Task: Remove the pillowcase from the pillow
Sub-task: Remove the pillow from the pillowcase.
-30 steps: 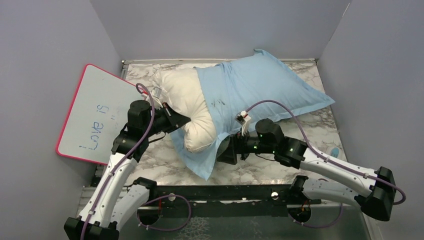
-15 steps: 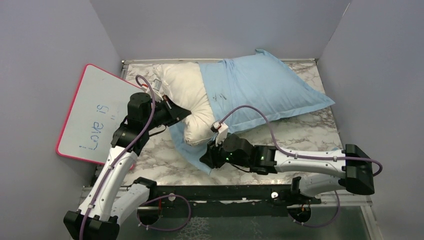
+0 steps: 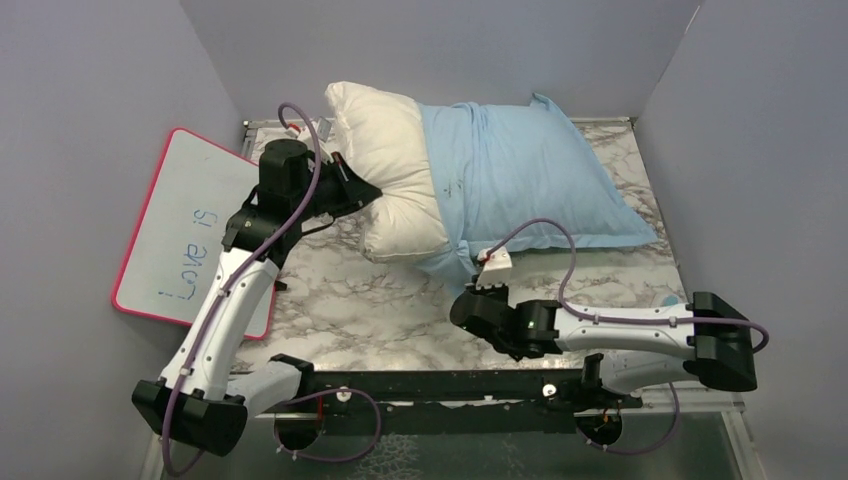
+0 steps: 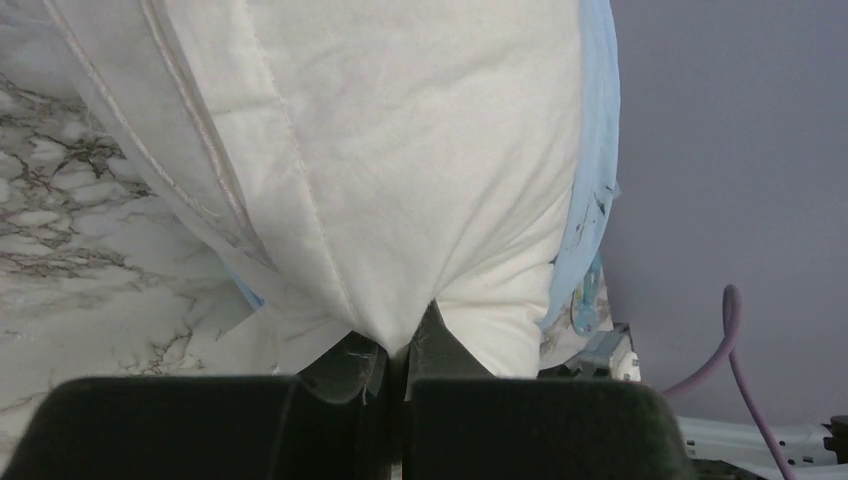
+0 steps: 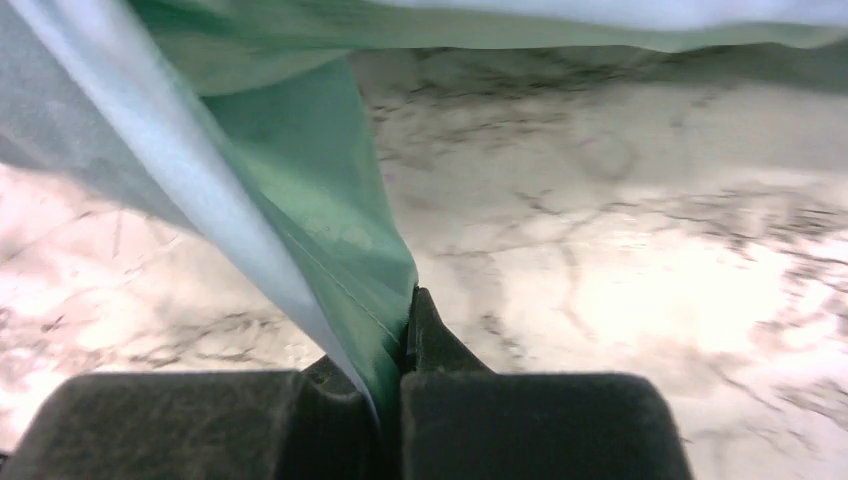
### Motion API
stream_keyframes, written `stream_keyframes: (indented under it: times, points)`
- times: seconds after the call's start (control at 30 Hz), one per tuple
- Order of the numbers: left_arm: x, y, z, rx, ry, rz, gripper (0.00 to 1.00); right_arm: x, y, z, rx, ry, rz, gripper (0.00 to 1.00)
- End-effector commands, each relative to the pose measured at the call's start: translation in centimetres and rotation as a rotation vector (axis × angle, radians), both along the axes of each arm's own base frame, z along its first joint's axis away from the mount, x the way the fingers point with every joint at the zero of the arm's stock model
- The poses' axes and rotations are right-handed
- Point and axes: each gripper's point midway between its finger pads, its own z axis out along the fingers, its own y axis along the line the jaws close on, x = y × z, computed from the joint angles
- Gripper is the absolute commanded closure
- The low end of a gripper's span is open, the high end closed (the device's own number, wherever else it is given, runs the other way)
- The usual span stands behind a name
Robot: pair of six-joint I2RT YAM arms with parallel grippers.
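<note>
Marble table [image 3: 340, 300]; left jaws pinch plump cream pillow [image 3: 390, 150], right jaws pinch thin pillowcase [image 3: 530, 170].

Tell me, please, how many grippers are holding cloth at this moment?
2. The left gripper is shut on the pillow, at the left rear of the table. The right gripper is shut on a pillowcase corner, near the table's middle. Neither is hidden.

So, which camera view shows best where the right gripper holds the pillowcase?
The right wrist view: the right gripper is shut on a fold of the pillowcase. The top external view shows the whole pillowcase partly off the pillow, but the grip is small there. The left wrist view shows only a blue edge.
</note>
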Motion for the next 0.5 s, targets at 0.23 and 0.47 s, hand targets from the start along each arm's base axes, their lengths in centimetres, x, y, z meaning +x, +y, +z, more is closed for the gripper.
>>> stream_keyframes:
  times: [0.23,0.47]
  points:
    - [1.6,3.5,7.7,0.084,-0.308,0.159,1.0,0.5,-10.2,2.9,-0.173,-0.116,-0.292,0.99]
    - [0.2,3.2,2.3,0.089,-0.213,0.123,1.0,-2.3,-0.2,5.0,0.025,-0.025,0.266,0.99]
